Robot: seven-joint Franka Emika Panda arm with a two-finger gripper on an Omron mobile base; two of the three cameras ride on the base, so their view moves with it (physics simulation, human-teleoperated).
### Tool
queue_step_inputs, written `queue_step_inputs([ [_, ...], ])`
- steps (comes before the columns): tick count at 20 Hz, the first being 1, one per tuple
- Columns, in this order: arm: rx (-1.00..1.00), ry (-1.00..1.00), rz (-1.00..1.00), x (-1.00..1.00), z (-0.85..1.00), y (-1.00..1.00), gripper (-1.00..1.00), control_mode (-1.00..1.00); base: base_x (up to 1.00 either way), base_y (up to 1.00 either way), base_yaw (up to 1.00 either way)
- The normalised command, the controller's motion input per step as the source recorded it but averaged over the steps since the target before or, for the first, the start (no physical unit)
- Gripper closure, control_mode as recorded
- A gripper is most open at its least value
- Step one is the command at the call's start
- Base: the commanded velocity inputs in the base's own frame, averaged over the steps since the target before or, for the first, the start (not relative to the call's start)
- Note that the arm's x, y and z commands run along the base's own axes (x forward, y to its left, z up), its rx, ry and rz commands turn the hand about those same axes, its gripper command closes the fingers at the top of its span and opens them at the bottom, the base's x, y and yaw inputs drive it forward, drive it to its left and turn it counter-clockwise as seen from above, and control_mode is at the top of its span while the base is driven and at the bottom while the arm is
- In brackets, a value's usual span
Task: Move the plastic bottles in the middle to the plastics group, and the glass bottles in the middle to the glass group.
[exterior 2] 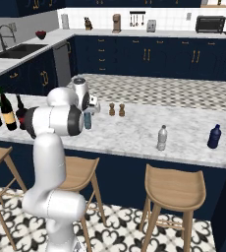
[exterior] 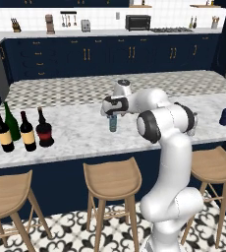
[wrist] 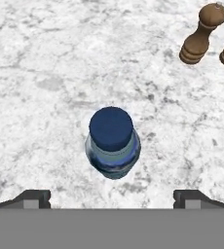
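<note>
The gripper (wrist: 112,197) hangs directly over the pale-blue bottle (wrist: 113,143), jaws spread wide on either side and clear of it. The bottle stands upright on the marble tabletop (wrist: 46,73), blue cap toward the hand camera. Beyond it, two brown pepper mills (wrist: 201,34) stand close together.

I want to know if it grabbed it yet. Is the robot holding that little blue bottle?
No. The open end effector hangs above the pale-blue bottle, its fingertips wide apart and touching nothing.
</note>
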Motion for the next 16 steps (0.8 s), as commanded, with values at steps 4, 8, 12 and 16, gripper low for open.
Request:
queue_step_inputs([
  [4,0.0,-0.02,0.0,0.2,-0.02,0.0,-1.0,-1.0,0.0,0.0,0.0],
  [8,0.0,-0.01,0.0,0.11,-0.07,0.0,-1.0,-1.0,0.0,0.0,0.0],
  [12,0.0,-0.01,0.0,0.01,-0.23,0.05,-1.0,-1.0,0.0,0.0,0.0],
  [16,0.0,-0.04,0.0,0.03,-0.1,0.07,-1.0,-1.0,0.0,0.0,0.0],
])
